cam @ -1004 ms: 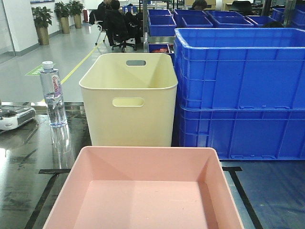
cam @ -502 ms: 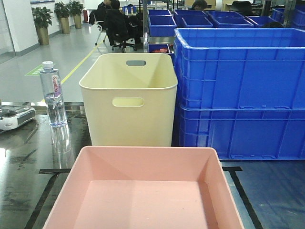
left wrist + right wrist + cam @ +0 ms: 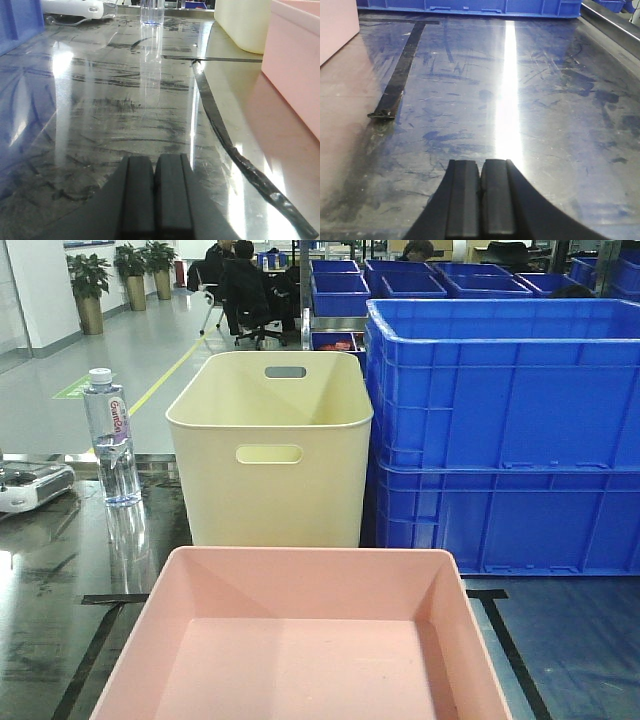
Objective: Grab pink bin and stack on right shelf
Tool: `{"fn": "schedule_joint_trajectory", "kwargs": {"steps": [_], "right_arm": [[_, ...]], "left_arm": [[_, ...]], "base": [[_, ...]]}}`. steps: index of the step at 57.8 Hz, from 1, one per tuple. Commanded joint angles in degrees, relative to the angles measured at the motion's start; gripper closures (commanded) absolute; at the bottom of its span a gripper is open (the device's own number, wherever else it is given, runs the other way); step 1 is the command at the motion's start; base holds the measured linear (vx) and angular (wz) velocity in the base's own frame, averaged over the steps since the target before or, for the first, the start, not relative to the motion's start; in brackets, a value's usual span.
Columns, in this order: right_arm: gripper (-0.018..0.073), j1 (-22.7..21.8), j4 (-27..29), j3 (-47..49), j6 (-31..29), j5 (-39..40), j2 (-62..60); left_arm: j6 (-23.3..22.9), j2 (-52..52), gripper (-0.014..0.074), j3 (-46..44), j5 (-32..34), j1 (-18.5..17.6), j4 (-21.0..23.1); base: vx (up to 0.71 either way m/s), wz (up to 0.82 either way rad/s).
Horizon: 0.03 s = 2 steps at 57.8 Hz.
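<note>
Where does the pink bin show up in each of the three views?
Front view: pink bin fills the bottom centre, before the cream bin.
Left wrist view: its wall at the right edge.
Right wrist view: a sliver at top left.
Shared landmark: black tape line.

Desk (image 3: 40,570), dark glossy, black tape lines: pink bin (image 3: 300,640), cream bin (image 3: 270,450), water bottle (image 3: 110,435), stacked blue crates (image 3: 500,440), possibly a white controller (image 3: 30,485).
</note>
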State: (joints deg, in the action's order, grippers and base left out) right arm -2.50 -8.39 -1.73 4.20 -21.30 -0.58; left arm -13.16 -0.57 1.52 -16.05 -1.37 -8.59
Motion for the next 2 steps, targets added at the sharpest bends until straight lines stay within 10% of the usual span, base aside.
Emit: {"fn": "schedule_joint_trajectory", "kwargs": {"steps": [1, 2], "right_arm": [[0.0571, -0.28, -0.28, -0.07, -0.36, 4.14, -0.43], [0.0571, -0.28, -0.28, -0.07, -0.36, 4.14, -0.43]], "left_arm": [[-0.53, 0.81, 0.0601, 0.48, 4.47, 0.10, -0.13], [-0.53, 0.81, 0.0601, 0.48, 4.47, 0.10, -0.13]], "base": [[0.00, 0.00], [0.00, 0.00]]}}
